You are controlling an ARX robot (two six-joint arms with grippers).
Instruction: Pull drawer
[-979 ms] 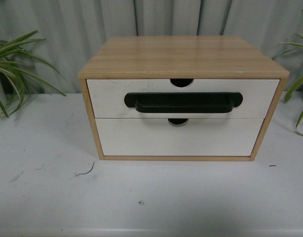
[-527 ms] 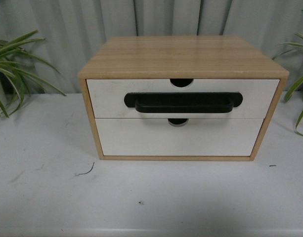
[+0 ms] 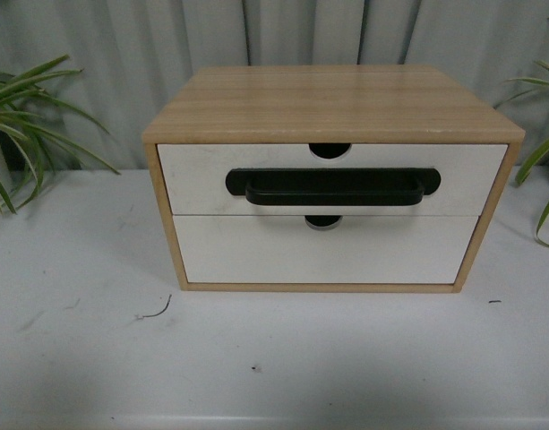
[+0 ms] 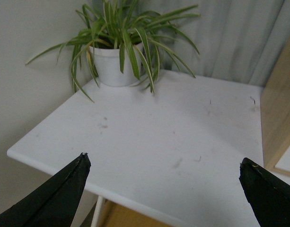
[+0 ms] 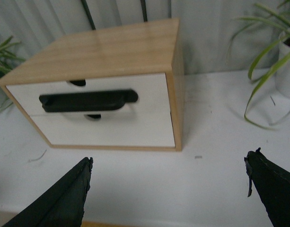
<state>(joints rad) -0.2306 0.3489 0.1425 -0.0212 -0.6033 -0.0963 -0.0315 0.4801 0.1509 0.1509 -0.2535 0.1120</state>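
The right gripper [image 5: 169,160] gapes wide, holding nothing, above the near table [image 5: 206,189]. Beyond it and slightly left sits the drawer [image 5: 152,90], shut, upper of two in the cabinet [image 5: 111,47], its handle [image 5: 88,100] untouched. The left gripper [image 4: 163,163], equally spread, hovers left of the cabinet, well apart.

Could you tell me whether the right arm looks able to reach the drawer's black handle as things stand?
Probably yes: the right pincer is open and faces the handle, and only the table surface shows between them.
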